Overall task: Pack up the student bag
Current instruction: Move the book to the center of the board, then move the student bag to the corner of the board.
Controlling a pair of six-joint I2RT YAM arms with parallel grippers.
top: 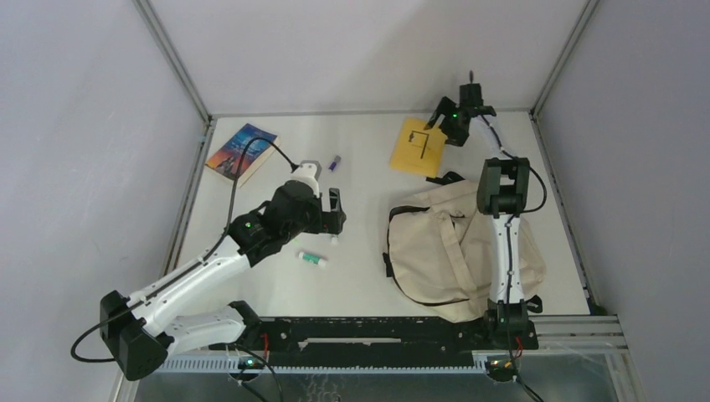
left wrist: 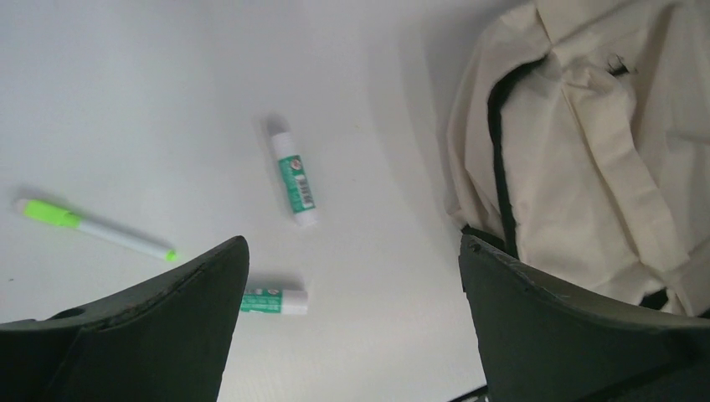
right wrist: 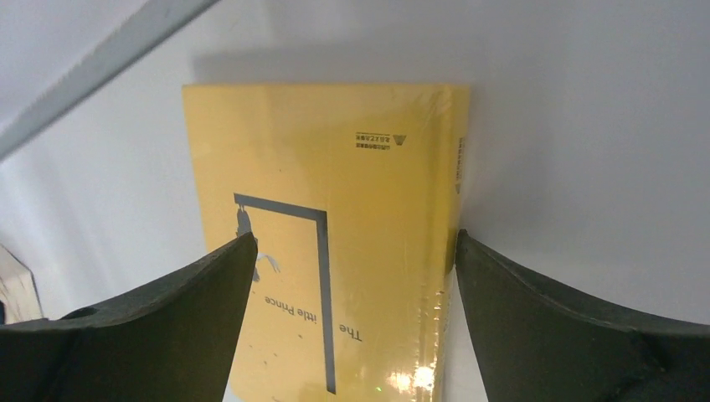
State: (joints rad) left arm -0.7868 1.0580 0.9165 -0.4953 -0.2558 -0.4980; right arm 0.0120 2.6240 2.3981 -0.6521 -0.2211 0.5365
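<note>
white table (top: 368,276) inside pale walls. the student bag (top: 435,251) lies slumped flat on it, and my right arm reaches over the bag. just beyond the bag, my right gripper (right wrist: 355,243) hangs spread over a yellow book (right wrist: 335,151), one finger beside its spine edge, not clamped. left of the bag, my left gripper (left wrist: 353,251) gapes empty above a glue stick (left wrist: 294,180). i judge the bag light, limp canvas that will fold and drag. i'd take it by the black-trimmed rim of its opening.

The student bag (top: 435,251) is cream with black trim, one book (right wrist: 335,167) yellow, one glue stick (left wrist: 295,180) green-and-white.
</note>
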